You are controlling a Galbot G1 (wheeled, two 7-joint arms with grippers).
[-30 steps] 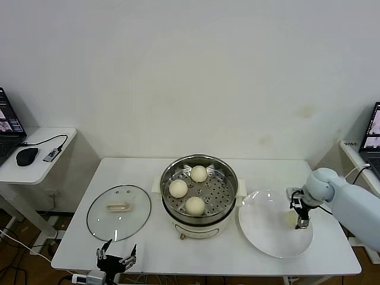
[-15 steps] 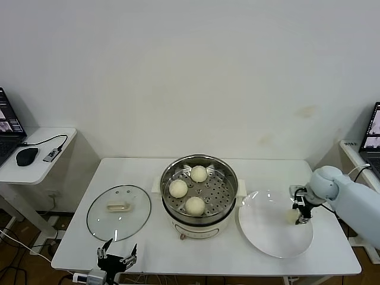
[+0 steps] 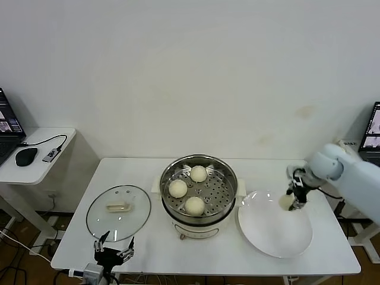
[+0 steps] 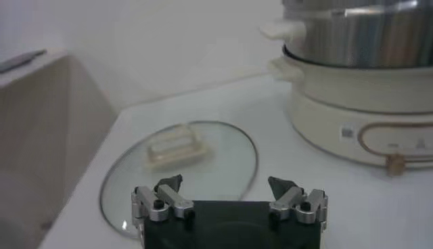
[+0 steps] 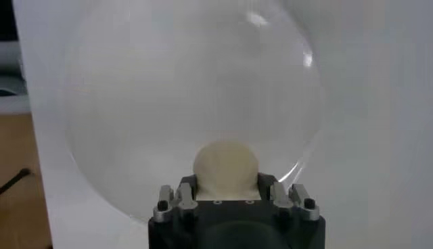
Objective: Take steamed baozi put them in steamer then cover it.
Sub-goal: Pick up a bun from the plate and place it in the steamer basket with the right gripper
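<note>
White wall and a white table (image 3: pixel 77 234) form the setting; a smaller side table (image 3: pixel 35 166) at far left carries a black mouse (image 3: pixel 27 156) and a laptop (image 3: pixel 7 127) at the frame edge.

Left gripper (image 3: pixel 113 254): parked low at the near edge of the table, just in front of the cover, its fingers (image 4: pixel 168 184) spread wide and holding nothing.

Cover (image 3: pixel 118 212): a clear glass lid with a cream-white handle, lying flat on the table to the left of the steamer, apart from it.

Steamer (image 3: pixel 199 191): a shiny steel pot on a white base, at the table's centre, uncovered. Its perforated tray holds three steamed baozi (image 3: pixel 177 188), one toward the back, one at left, one toward the front; none touch.

Plate (image 3: pixel 275 230): a white dish on the table just right of the steamer, its rim close to the steamer's base.

Right gripper (image 3: pixel 292 200): over the far right part of the plate, pointing downward, its jaws closed on the fourth bun (image 5: pixel 225 167). In the right wrist view this bun sits between the two fingers, with the plate's surface behind it; in the head view it shows at the fingertips above the plate, though whether it is clear of the dish cannot be told.

A second laptop (image 3: pixel 372 135) shows at the far right edge.
</note>
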